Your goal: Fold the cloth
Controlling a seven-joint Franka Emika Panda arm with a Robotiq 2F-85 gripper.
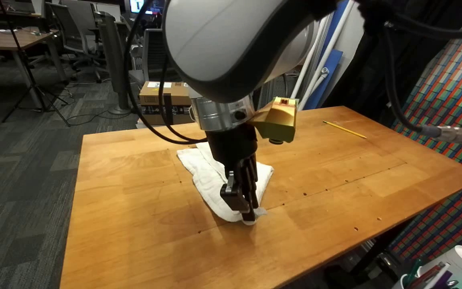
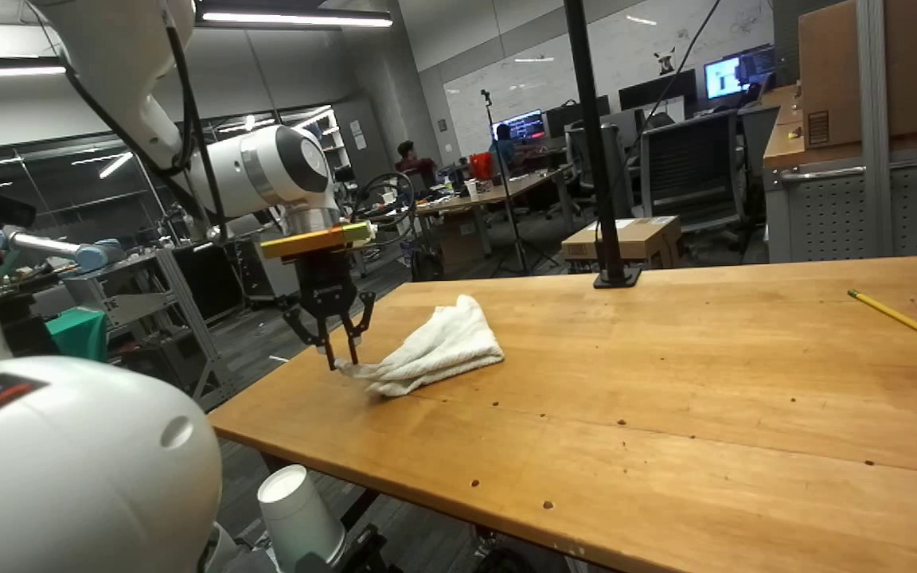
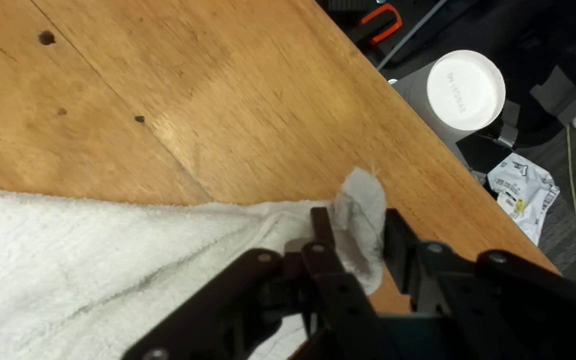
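Observation:
A white cloth (image 1: 211, 185) lies bunched and partly folded on the wooden table. It also shows in an exterior view (image 2: 446, 344), with a raised peak at its far end, and in the wrist view (image 3: 93, 265), with creases running toward the gripper. My gripper (image 2: 344, 366) is low over the table at one end of the cloth. Its fingers are part-way apart. In the wrist view a small turned-up corner of the cloth stands between the fingertips (image 3: 359, 220), and a gap shows behind it. The gripper (image 1: 252, 212) hides part of the cloth in an exterior view.
The wooden table (image 2: 665, 358) has its edge close to the gripper in the wrist view. A yellow pencil (image 1: 344, 129) lies on the table away from the cloth. A white cup (image 3: 465, 90) stands beyond the edge. A black post (image 2: 603, 159) rises from the table's far side.

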